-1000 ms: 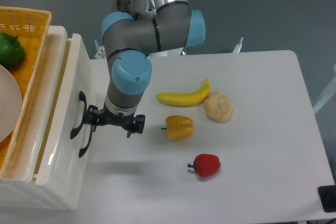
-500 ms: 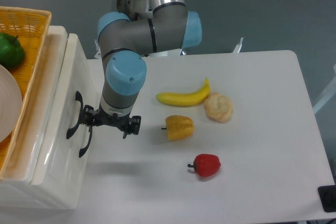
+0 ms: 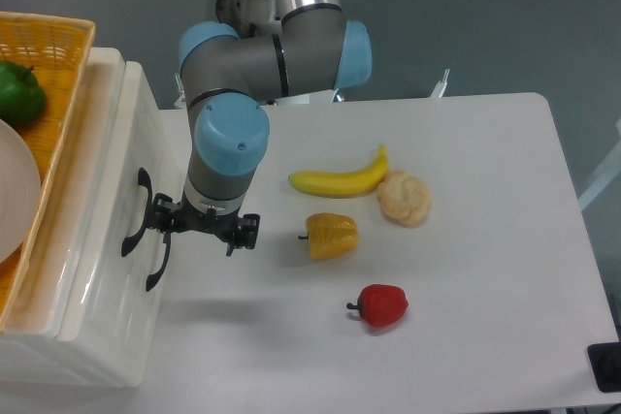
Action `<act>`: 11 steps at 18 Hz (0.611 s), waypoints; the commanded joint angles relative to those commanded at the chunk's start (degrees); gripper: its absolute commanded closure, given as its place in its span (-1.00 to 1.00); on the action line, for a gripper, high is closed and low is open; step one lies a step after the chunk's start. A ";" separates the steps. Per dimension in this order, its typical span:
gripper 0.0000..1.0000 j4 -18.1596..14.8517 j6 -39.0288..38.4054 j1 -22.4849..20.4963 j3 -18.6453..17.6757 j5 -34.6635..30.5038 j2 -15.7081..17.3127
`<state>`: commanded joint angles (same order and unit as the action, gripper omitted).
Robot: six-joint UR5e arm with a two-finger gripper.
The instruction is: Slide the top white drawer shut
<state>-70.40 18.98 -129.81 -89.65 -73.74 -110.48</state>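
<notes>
Because the arm has pushed toward the left of the frame, the top white drawer (image 3: 97,191) now sits almost flush with the white box it belongs to. A second ago its front stuck out more to the right, and half a second ago it was nearly where it is now. So the push looks just about done.

The drawer is at the left side of the frame, and its black handle (image 3: 136,212) curves out from the front. The pincer (image 3: 201,226) is right next to that handle, with one side touching or nearly touching it. Its two fingers look spread apart and hold nothing.

A yellow basket (image 3: 49,55) with a green fruit (image 3: 19,92) sits in the upper left. On the white surface (image 3: 485,239) lie a banana (image 3: 340,177), a yellow pepper (image 3: 332,236), a red pepper (image 3: 381,305) and a pale bun (image 3: 404,198), all well away from the drawer.

I think only a tiny last push may be left, if any.
</notes>
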 joint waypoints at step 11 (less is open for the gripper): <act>-1.00 -0.70 9.14 -10.37 0.18 -8.87 3.95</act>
<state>-71.10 28.12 -140.18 -89.47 -82.60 -106.53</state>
